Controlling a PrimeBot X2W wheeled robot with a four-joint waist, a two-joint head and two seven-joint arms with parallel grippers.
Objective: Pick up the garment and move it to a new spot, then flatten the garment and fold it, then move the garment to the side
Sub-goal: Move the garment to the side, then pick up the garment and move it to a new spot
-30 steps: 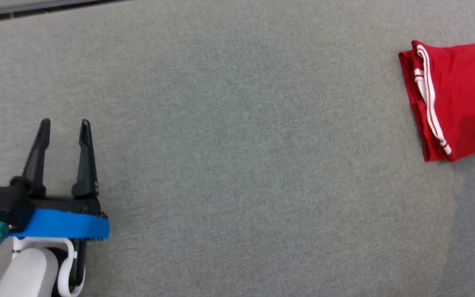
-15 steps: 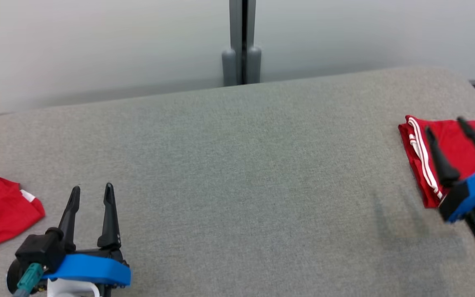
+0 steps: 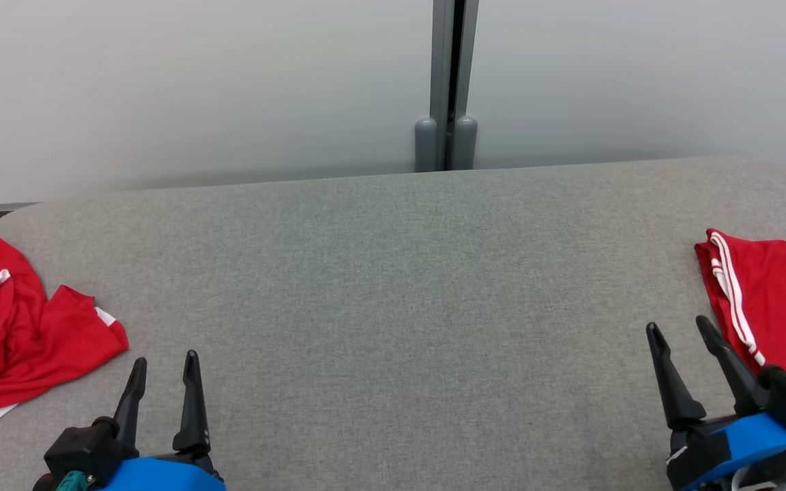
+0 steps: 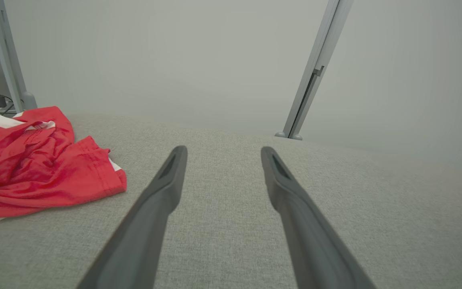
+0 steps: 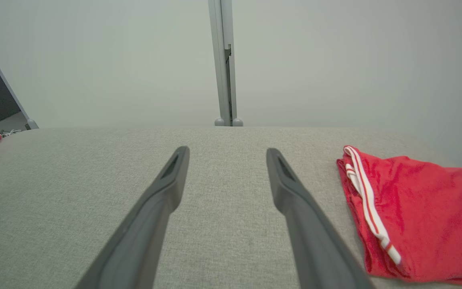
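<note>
Although neither arm is touching any cloth, the grey fabric-covered table (image 3: 393, 286) says a good deal about progress: its wide middle lies bare, with red cloth at each end. At 9 o'clock in the head view sits the crumpled garment (image 3: 18, 341), a red shirt bunched into loose folds with white trim showing, one corner pointing toward the table's bare middle. At 3 o'clock rests the folded garment (image 3: 782, 300), smaller in outline, a neat flat packet whose layered edge faces the centre and carries white stripes (image 3: 731, 293); part of it runs past the picture's edge. Judging from that, one piece looks finished, flattened, folded and set to the side, while the heap at 9 o'clock seems not yet begun, so for it every step would remain: lifting it to the open middle, spreading it, folding it and sliding it aside. Whether more pieces are meant to follow cannot be told. The right hand (image 3: 677, 324) hangs at 5 o'clock, just beside the folded packet's near corner but apart from it, fingers spread wide and holding nothing. The left hand (image 3: 165, 359) waits at 7 o'clock, near the crumpled heap without contact, its fingers likewise apart and empty.
</note>
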